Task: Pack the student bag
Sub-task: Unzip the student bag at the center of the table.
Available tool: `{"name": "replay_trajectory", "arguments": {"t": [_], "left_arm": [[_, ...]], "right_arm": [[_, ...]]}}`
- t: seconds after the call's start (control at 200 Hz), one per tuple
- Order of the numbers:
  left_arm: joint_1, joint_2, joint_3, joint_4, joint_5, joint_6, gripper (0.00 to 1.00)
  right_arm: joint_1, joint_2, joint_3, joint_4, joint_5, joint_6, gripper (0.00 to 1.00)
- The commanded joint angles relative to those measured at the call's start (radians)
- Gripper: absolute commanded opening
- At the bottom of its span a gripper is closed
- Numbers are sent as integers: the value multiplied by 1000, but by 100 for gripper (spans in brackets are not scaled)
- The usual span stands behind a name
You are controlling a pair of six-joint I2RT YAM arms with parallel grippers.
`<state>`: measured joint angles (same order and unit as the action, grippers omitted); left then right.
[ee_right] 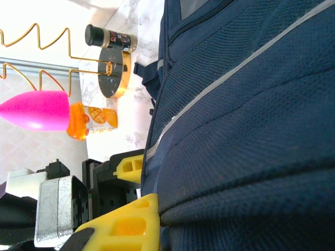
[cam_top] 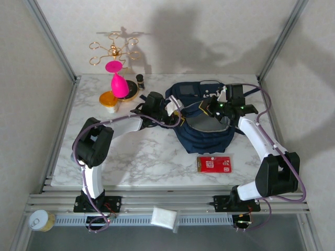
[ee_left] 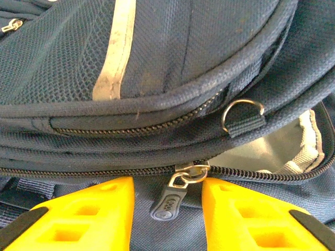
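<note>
My left hand (ee_left: 166,188) is open, its yellow fingers straddling the dark grey zipper pull (ee_left: 168,205) of the navy-blue fabric student bag (cam_top: 207,137), which lies mid-counter (cam_top: 141,157). My right hand (cam_top: 217,107) is closed, apparently pinching the bag's rim to brace it for unzipping.

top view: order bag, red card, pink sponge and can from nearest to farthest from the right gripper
1. bag, touching the right gripper
2. red card, near table edge
3. pink sponge, back left
4. can, bottom left, off the table
</note>
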<state>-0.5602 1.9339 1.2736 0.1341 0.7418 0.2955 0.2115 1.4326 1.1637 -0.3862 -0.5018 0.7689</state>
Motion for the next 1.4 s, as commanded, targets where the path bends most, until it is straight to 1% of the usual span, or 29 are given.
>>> {"name": "replay_trajectory", "arguments": {"t": [0.0, 0.19, 0.28, 0.38, 0.456, 0.506, 0.621, 0.801, 0.921, 1.006, 1.091, 1.192, 1.322, 1.397], "left_arm": [[-1, 25, -8, -4, 51, 5, 39], [-4, 53, 34, 3, 65, -16, 31], [-3, 60, 43, 1, 61, -19, 20], [-1, 56, 38, 6, 56, -22, 13], [2, 53, 31, 6, 38, -26, 2], [7, 48, 27, 8, 34, -34, 0], [29, 33, 4, 47, 14, -73, 0], [61, 11, -25, 82, -82, -113, 0], [91, 39, 1, 91, -114, -152, 0], [108, 69, 27, 127, -148, -212, 0], [112, 116, 83, 108, -195, -245, 0], [111, 155, 145, 26, -235, -257, 0], [105, 104, 75, 37, -227, -255, 0], [105, 66, 46, 1, -220, -260, 11]], "right_arm": [[-6, -11, 45, 38, -52, -28, 0], [-6, -12, 35, 53, -57, -19, 0], [-6, -10, 35, 54, -59, -18, 0], [-5, -12, 37, 52, -58, -21, 0], [-6, -15, 43, 40, -55, -27, 0], [-7, -17, 44, 36, -55, -31, 0], [-7, -25, 42, 23, -53, -40, 0], [-8, -27, 42, 13, -69, -52, 0], [-9, -21, 41, 11, -88, -60, 0], [-7, -10, 40, 21, -113, -62, 0], [-7, 0, 40, 27, -128, -61, 0], [-7, 5, 46, 30, -127, -72, 0], [-6, 22, 44, 49, -134, -77, 0], [-5, 33, 43, 55, -130, -83, 0]]}}
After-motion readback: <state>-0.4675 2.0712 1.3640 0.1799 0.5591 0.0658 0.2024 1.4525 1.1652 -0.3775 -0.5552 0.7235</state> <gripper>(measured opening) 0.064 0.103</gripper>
